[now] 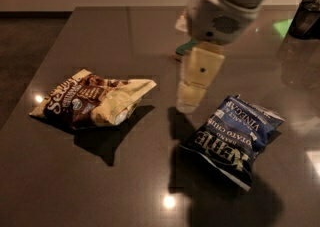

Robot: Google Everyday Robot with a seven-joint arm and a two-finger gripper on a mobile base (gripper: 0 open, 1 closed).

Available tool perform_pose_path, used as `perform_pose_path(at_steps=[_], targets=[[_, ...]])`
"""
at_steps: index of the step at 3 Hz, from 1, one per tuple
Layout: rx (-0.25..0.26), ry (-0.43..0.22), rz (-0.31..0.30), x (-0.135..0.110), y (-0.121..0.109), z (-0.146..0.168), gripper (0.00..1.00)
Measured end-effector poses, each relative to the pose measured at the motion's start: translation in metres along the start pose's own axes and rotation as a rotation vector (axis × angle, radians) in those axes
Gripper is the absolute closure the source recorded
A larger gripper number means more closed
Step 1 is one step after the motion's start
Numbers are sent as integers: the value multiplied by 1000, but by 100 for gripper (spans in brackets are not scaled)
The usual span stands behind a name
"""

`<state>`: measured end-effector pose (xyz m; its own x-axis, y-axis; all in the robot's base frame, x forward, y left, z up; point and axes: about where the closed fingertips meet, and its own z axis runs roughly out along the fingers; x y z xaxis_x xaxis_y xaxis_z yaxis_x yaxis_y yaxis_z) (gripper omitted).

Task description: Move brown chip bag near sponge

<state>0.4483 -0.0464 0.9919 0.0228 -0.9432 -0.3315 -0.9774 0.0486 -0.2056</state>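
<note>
The brown chip bag (92, 100) lies crumpled on the left of the dark table (100, 31), its white lettering facing up. My gripper (188, 102) hangs over the middle of the table, between the brown bag and the blue bag, a little to the right of the brown bag and not touching it. The sponge (185, 49) is behind my arm; only a sliver of its green top shows at the arm's left edge.
A dark blue "KETTLE" chip bag (232, 133) lies at the right, just below and right of my gripper. A dark object (306, 16) stands at the table's far right corner. The table's left edge runs diagonally beside the brown bag.
</note>
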Motion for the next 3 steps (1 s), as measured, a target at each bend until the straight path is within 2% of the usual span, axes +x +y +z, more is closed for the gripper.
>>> perform_pose_path(at_steps=[1, 2, 3], targets=[[-23, -18, -78, -50, 5, 33, 0], [-57, -23, -154, -86, 14, 70, 0], [-93, -19, -204, -104, 20, 97, 0]])
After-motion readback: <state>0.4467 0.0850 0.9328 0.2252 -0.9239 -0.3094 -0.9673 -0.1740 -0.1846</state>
